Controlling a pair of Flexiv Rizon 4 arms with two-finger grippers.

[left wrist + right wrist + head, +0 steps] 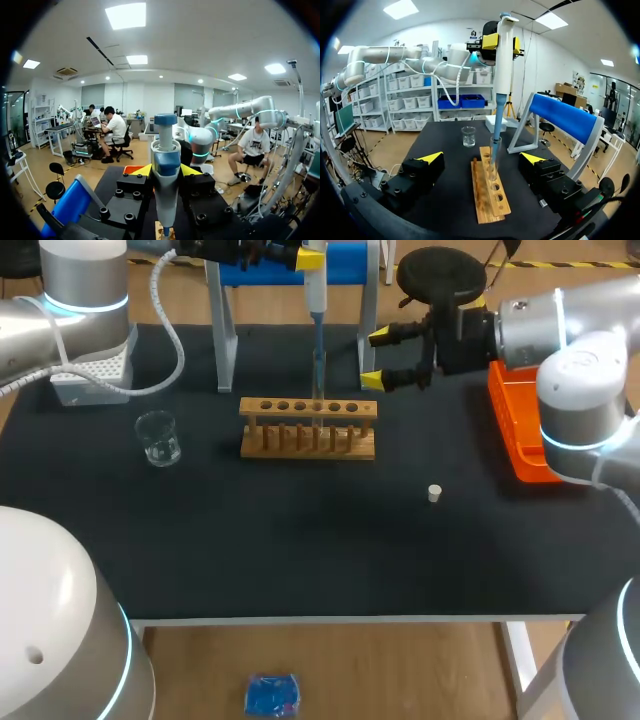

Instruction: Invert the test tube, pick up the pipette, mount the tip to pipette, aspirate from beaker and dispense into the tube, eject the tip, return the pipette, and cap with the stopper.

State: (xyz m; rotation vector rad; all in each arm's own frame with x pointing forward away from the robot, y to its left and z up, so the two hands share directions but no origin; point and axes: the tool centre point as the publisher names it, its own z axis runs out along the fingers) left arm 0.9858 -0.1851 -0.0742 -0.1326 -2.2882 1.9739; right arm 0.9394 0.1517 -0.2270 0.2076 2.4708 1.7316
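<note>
The left pincer (pixel 166 170) was clamped on the pipette (pixel 502 65), its tip reaching the rack (pixel 485 200) below. The right pincer (pixel 482 157) stood apart, rack ahead.

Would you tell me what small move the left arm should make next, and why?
Probably lift the pipette straight up once dispensing is done: the left gripper is shut on it and its tip stands inside the test tube in the rack, so a sideways pull might snag the tube.
</note>
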